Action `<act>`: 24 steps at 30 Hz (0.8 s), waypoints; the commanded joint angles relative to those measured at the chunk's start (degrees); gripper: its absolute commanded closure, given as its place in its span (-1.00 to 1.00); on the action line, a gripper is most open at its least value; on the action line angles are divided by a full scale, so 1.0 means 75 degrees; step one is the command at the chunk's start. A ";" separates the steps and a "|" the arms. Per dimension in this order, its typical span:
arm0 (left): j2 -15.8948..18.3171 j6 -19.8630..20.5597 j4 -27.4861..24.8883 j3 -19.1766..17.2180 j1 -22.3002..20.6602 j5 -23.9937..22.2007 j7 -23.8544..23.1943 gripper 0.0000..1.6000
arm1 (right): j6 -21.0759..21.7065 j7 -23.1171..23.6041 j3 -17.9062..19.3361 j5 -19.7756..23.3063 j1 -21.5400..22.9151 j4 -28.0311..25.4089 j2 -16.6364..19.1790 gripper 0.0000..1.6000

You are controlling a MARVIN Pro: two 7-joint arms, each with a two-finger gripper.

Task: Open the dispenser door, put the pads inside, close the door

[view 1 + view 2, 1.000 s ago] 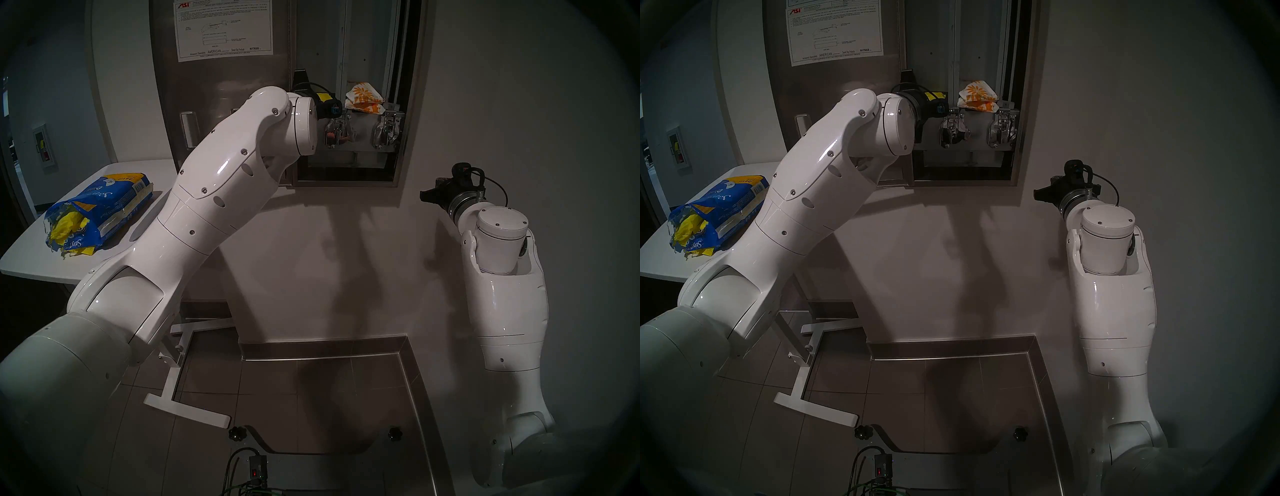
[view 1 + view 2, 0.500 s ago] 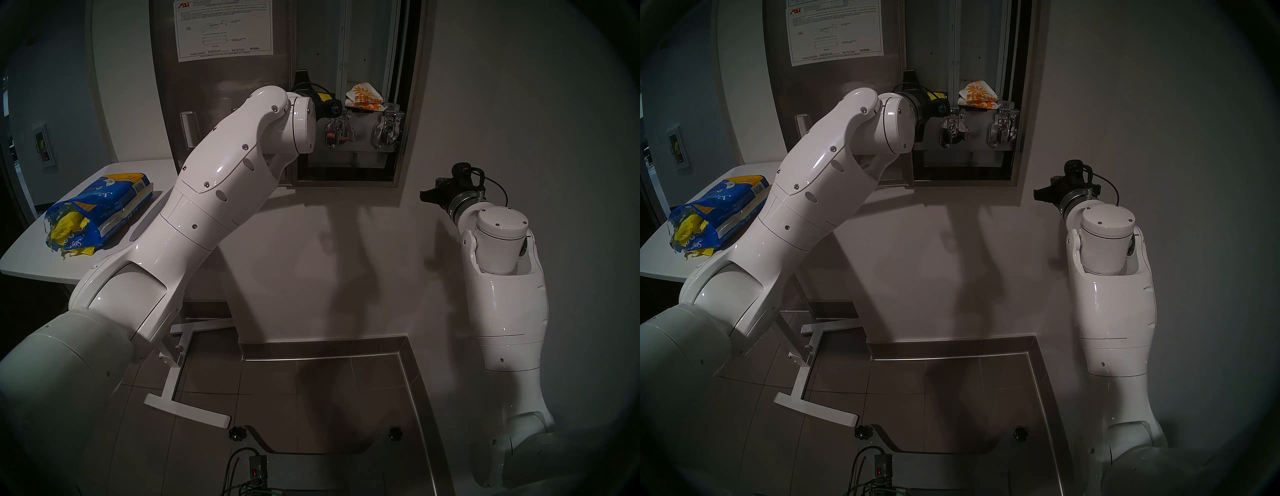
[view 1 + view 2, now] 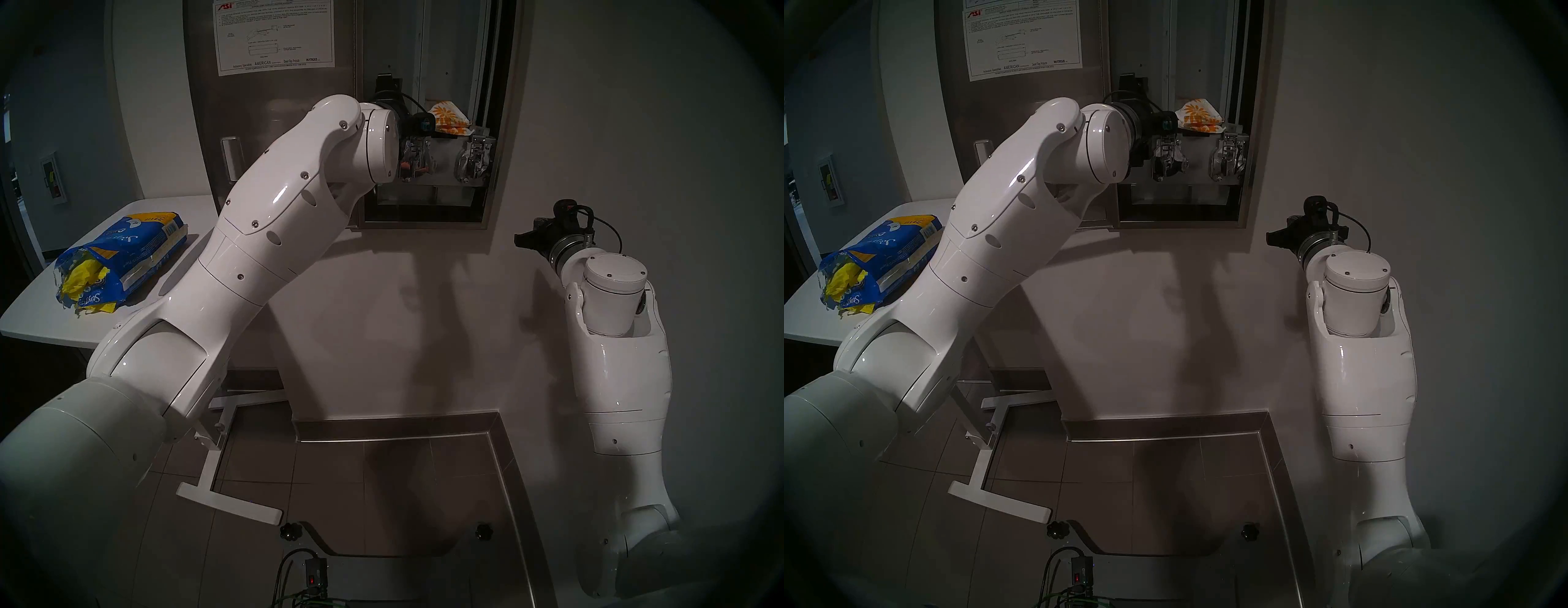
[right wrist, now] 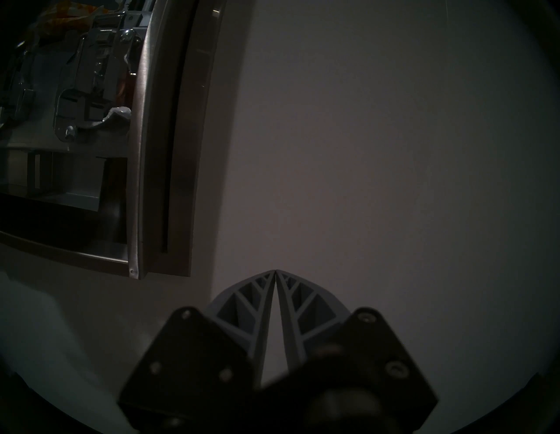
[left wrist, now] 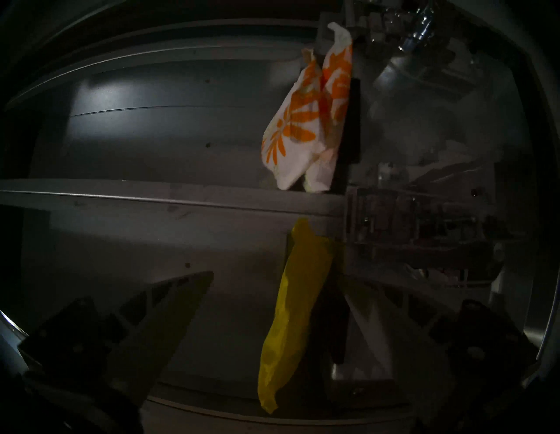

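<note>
On the table at far left lies the blue bag, yellow pads spilling out. The door hangs open. The left arm reaches up into the cabinet, fingers apart beside a yellow pad. The right arm bends upward, fingers together, pointing at the wall.

A white instruction sheet on the back of the open dispenser door, at the top of the head views, carries a red "ASI" logo at its upper left corner and, along its bottom edge, the words "AMERICAN" and "WATROUS"; the smaller lines and diagram notes are too small to read. On the blue printed bag at the left of the frame, white script beginning "Stayf" shows, upside down.
</note>
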 commanded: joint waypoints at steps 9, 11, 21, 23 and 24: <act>0.0325 0.0679 -0.1468 0.0022 0.0521 -0.0084 -0.0810 -1.00 | -0.0025 -0.0010 0.0004 -0.0001 0.0064 -0.0111 0.0000 0.36; 0.0417 0.0830 -0.1823 0.0020 0.0659 -0.0073 -0.0921 -1.00 | -0.0025 -0.0010 0.0004 0.0000 0.0064 -0.0110 0.0000 0.36; 0.0346 0.1192 -0.2987 -0.0173 0.0863 -0.0213 -0.1030 -1.00 | -0.0026 -0.0008 0.0002 0.0001 0.0067 -0.0102 0.0003 0.36; 0.0261 0.1225 -0.3168 -0.0255 0.0888 -0.0293 -0.1005 -1.00 | -0.0026 -0.0007 0.0002 0.0001 0.0068 -0.0100 0.0003 0.36; 0.0243 0.1253 -0.3378 -0.0326 0.0957 -0.0364 -0.0977 -1.00 | -0.0026 -0.0007 0.0002 0.0002 0.0068 -0.0099 0.0004 0.36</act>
